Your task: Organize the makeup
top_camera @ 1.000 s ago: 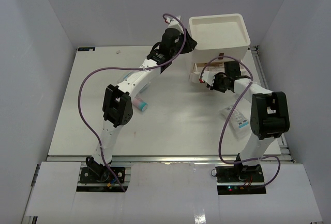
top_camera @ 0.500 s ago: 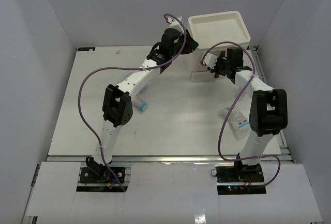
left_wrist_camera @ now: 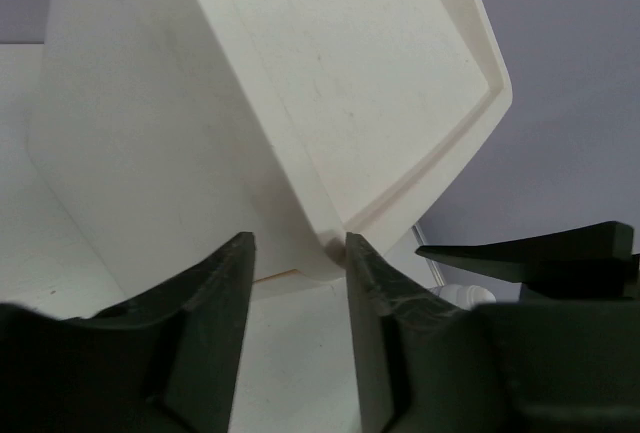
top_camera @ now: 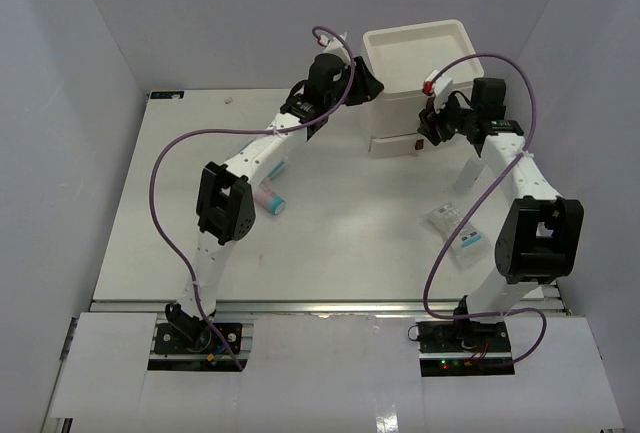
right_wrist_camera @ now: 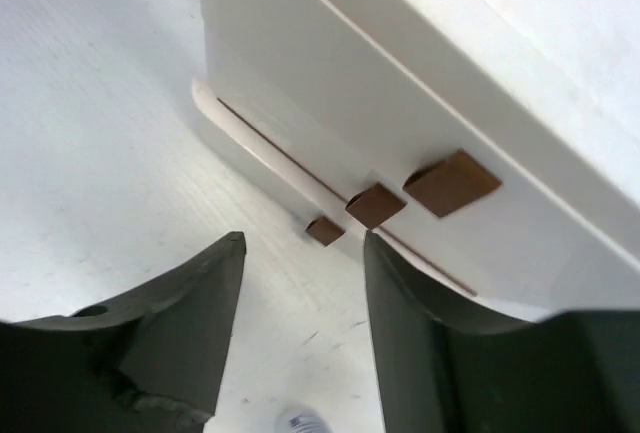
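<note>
The white three-drawer box stands at the back of the table, its bottom drawer sticking out a little. My left gripper is open at the box's upper left corner; in the left wrist view the box has that corner just inside my left gripper. My right gripper hangs open in front of the drawers, holding nothing. The right wrist view shows my right gripper facing the three brown handles. Of the makeup, a pink tube and clear printed packets lie on the table.
The left arm's purple cable loops over the left half of the table. The right arm's elbow stands beside the packets. Grey walls close in the table on both sides and at the back.
The bottom drawer, pulled out a second ago, has been pushed almost in. My right gripper has let go, opened and risen. The left jaws have widened at the box corner.
</note>
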`<state>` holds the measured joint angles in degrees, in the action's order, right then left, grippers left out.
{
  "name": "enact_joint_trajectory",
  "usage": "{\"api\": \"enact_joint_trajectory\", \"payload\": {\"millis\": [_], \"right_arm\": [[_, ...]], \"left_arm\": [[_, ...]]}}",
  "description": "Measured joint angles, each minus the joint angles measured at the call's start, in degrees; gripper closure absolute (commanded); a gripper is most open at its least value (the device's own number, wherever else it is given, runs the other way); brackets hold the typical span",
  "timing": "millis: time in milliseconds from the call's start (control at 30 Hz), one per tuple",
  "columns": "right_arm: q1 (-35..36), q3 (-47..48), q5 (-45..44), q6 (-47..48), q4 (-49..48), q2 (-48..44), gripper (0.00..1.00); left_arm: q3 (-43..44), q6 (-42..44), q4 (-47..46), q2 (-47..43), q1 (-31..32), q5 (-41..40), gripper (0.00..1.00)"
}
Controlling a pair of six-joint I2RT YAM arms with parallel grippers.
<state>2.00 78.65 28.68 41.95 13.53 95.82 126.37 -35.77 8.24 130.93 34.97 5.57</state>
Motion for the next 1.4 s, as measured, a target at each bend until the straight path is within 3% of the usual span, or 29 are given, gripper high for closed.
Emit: {"api": "enact_joint_trajectory", "payload": {"millis": [167,400,467,733,933,1100,1400], "right_arm": [[-1.63,-0.31,2.68,-11.71,2.92,-0.97,0.34],[-2.32,-2.58,1.86,-20.81,3.71,1.57,0.28],[-2.80,-3.24,0.45,-22.85,3.33,2.63,0.27],[-3.28,-6.34,-7.27,-31.35,-2.94,6.24,0.27],[-3.26,-7.42,-10.04,-35.88,-10.10,9.58,0.29],[-3.26,-8.33,-11.01,-40.58,-17.26,12.38,0.34],[-3.11,-9.40,-12.06,-47.41,-26.89,15.90,0.42]], "left_arm": [[0.00,-0.14,0.90,-0.42,-2.25,0.01,0.30],[-2.97,2.07,1.76,-5.68,-5.55,-0.56,0.23],[-9.85,2.97,-0.12,-12.01,-6.04,-0.61,0.22],[-51.17,4.87,-9.97,-46.71,-6.25,-1.17,0.18],[-70.66,2.20,-11.49,-58.46,-7.09,-3.08,0.18],[-79.08,-2.09,-9.75,-62.42,-7.33,-4.79,0.18],[-79.51,-5.18,-8.95,-64.83,-7.33,-6.67,0.18]]}}
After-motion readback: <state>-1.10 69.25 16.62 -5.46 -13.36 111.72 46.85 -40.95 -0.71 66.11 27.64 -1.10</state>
